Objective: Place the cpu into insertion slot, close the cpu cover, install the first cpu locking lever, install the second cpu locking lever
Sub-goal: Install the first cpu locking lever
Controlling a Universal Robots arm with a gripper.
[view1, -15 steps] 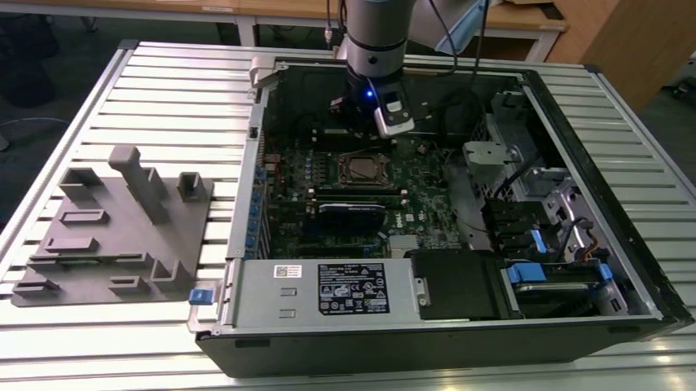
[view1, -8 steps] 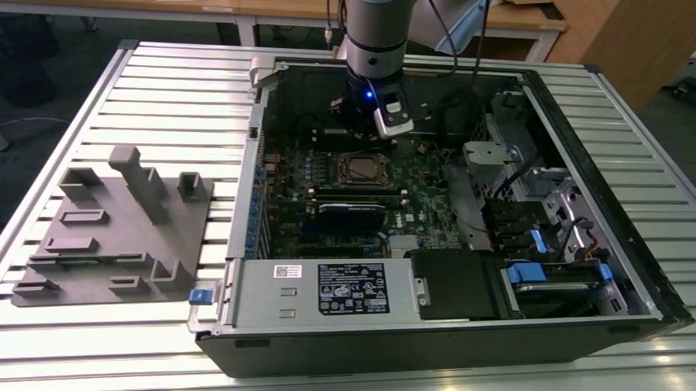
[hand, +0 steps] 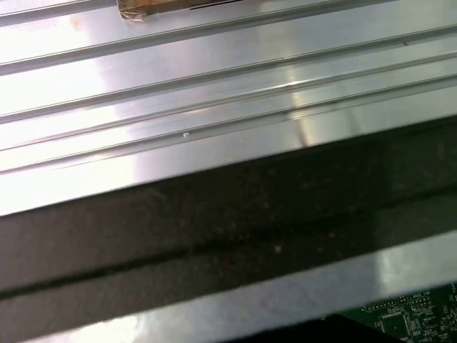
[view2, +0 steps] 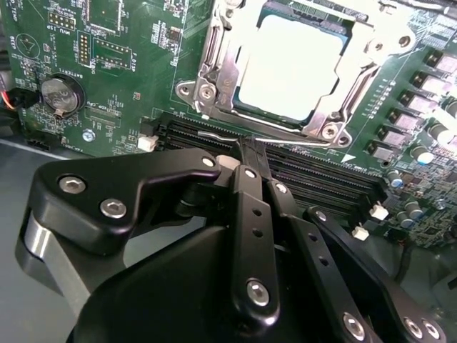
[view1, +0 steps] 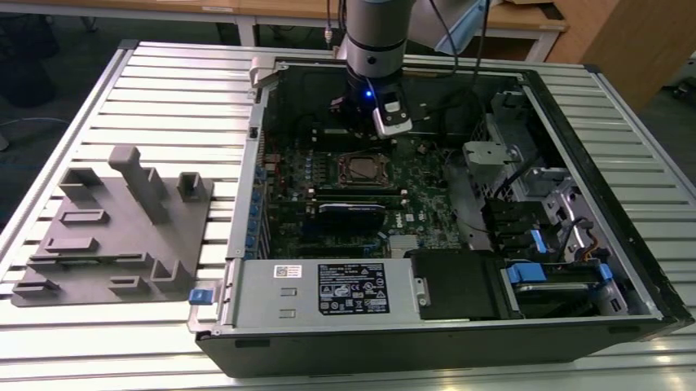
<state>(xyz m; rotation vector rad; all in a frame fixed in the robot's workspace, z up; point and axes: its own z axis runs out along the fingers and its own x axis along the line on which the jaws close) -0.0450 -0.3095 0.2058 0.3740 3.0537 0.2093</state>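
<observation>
cpu point(view2: 296, 68): flat square with a smooth pale metal top that glares under the light. It has no long axis and lies level, top up, seated in the slot.
slot point(view1: 341, 169): square socket with a silvery rim, mid-board at the centre of the exterior view. Its sides run in line with the case walls.
cover point(view2: 214, 71): thin bright steel frame with a square window. It lies flat around the cpu, with screw heads at its corners.
lever point(view2: 218, 134): thin silvery wire rod, long axis along the cover's edge, its end just beside the fingertips.
gripper point(view2: 246, 146): matt black bolted links, fingers closed together with no gap showing. Whether they pinch the lever I cannot tell. It hangs over the black memory slots point(view2: 314, 171), beside the cover.
board point(view2: 128, 86): green, dotted with small parts and a round coin cell point(view2: 57, 93).
case point(view1: 435, 342): black, open-sided, lying flat.
table point(hand: 214, 71): ribbed shiny aluminium, with a grey blocky fixture point(view1: 120, 228) on it at the exterior view's left.
room: wooden desks point(view1: 522, 20) along the upper edge of the exterior view.
</observation>
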